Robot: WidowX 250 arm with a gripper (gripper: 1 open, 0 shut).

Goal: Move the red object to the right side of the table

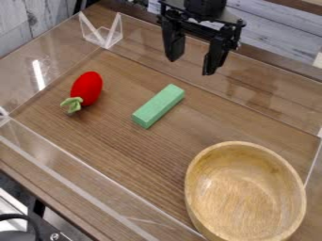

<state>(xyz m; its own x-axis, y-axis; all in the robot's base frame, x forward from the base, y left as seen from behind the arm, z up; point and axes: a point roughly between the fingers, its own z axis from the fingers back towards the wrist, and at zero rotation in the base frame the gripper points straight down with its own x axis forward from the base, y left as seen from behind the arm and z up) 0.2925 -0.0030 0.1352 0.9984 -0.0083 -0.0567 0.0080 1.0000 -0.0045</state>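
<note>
1. Here, a small red strawberry-shaped toy with a green leafy cap (85, 91) lies on its side on the left part of the brown wood-grain tabletop (113, 151), its cap end turned toward the near left and its rounded red end toward the far right.
2. The strawberry toy rests flat on the wood, free of everything else; nothing touches it.
3. Just to its right, with a strip of bare wood between them, lies a light green rectangular block (160, 104), set on a diagonal so that its far end points up and to the right.
4. The block is longer than the toy and sits near the middle of the tabletop.
5. The black two-fingered robot gripper (190, 55) hangs above the far middle of the tabletop, pointing down, beyond the green block and well apart from the strawberry toy.
6. Its jaws stand wide apart with only air between them; it holds nothing, and its fingertips are clear of the surface.
7. One finger (213, 56) reaches lower in the picture than the other.
8. A round light wooden bowl (246, 192) fills the near right corner, its rim partly cut by the picture's lower edge, and its hollow shows only bare wood.
9. Low clear acrylic walls (75, 193) border the tabletop on the near, left and far sides.
10. A small folded piece of clear acrylic (101, 32) stands at the far left, near the back wall.
</note>
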